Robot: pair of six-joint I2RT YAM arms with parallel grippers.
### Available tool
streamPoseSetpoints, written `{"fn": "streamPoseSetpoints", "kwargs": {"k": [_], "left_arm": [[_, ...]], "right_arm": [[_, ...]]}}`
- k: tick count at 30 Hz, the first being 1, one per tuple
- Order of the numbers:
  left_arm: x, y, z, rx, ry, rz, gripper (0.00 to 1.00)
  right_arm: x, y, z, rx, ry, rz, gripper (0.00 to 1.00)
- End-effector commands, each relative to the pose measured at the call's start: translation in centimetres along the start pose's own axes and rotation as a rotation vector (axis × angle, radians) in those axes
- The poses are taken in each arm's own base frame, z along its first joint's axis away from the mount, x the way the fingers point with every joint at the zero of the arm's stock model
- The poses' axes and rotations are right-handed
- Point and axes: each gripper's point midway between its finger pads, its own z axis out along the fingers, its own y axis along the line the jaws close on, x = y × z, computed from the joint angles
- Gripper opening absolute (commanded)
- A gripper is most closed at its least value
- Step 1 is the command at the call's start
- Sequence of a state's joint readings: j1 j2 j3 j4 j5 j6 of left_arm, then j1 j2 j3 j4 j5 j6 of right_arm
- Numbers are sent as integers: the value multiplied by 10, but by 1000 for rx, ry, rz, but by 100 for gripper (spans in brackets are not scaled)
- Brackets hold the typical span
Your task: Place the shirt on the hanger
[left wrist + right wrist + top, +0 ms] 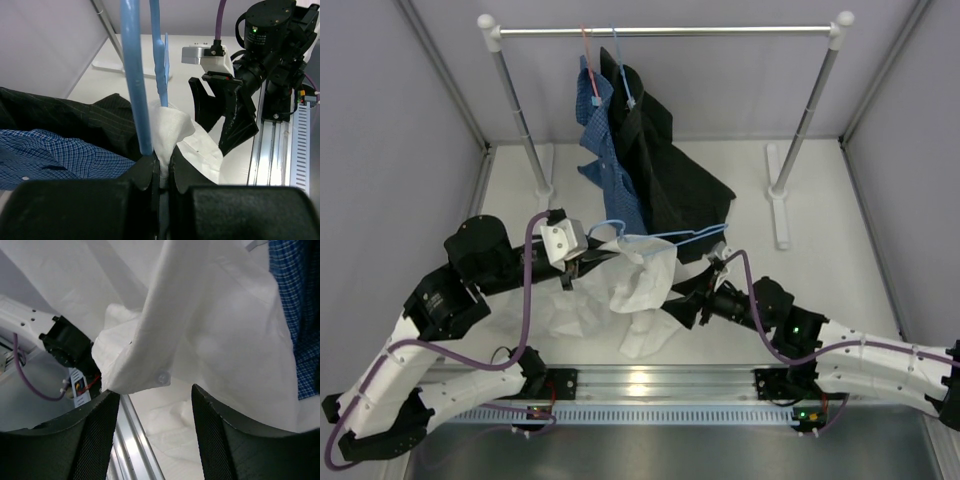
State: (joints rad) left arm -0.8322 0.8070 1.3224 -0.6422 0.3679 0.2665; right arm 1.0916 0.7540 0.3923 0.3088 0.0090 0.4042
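Note:
The white shirt (638, 283) lies bunched on the table between the arms, with part of it lifted. My left gripper (570, 272) (164, 160) is shut on a fold of the shirt (175, 127). The light-blue wire hanger (660, 237) (134, 75) runs down to its left fingertip; I cannot tell whether the wire is pinched too. My right gripper (678, 305) (155, 430) is open at the shirt's right side. A buttoned edge of the shirt (150, 375) hangs just above its fingertips, and nothing is gripped. The left wrist view shows the right gripper (216, 140) with its fingers apart.
A blue checked shirt (605, 150) (295, 315) and a black shirt (670, 170) (75, 120) hang from the rack's rail (660, 30) and trail down behind the white shirt. The rack's feet (780, 210) stand on the table. A metal rail (650, 385) runs along the near edge.

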Motion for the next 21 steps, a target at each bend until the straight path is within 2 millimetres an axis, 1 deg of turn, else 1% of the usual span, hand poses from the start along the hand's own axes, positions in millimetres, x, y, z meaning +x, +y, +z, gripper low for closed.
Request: {"fn": "streamPoseSetpoints", "kwargs": {"k": [1,3,5,6,7,8,9,10,12,13,18,21], "left_arm": [[-23,10,1,-44,-92,26,0],[-23,10,1,-44,-92,26,0],[-21,11,0,-54,-89,25,0],[-20,15,0,-74,-87,25,0],[-22,16,0,-84,-94,26,0],[-22,18,-1,-92,-95,28,0],[-22,18,-1,-94,-96,29,0],[-23,18,-1,-95,-99,30,0],[-22,18,0,-90,-95,32,0],[-22,17,1,-84,-97,32,0],[-22,15,3,-73,-98,32,0],[-21,15,2,-73,-98,32,0]], "right_arm": [[-27,41,2,-208,-74,-2,57],[-26,37,-1,-190,-82,1,57],[-27,23,-2,-109,-100,22,56],[-30,15,-8,-65,-123,37,55],[-30,-8,-11,59,-151,86,54],[-32,-9,-15,60,-176,88,53],[-32,-6,-22,30,-202,77,53],[-36,3,-25,-20,-218,72,54],[-41,8,-29,-42,-230,74,54],[-34,2,-27,-9,-192,77,54],[-29,-6,-9,51,-138,68,52],[-30,-5,0,43,-146,67,51]]}}
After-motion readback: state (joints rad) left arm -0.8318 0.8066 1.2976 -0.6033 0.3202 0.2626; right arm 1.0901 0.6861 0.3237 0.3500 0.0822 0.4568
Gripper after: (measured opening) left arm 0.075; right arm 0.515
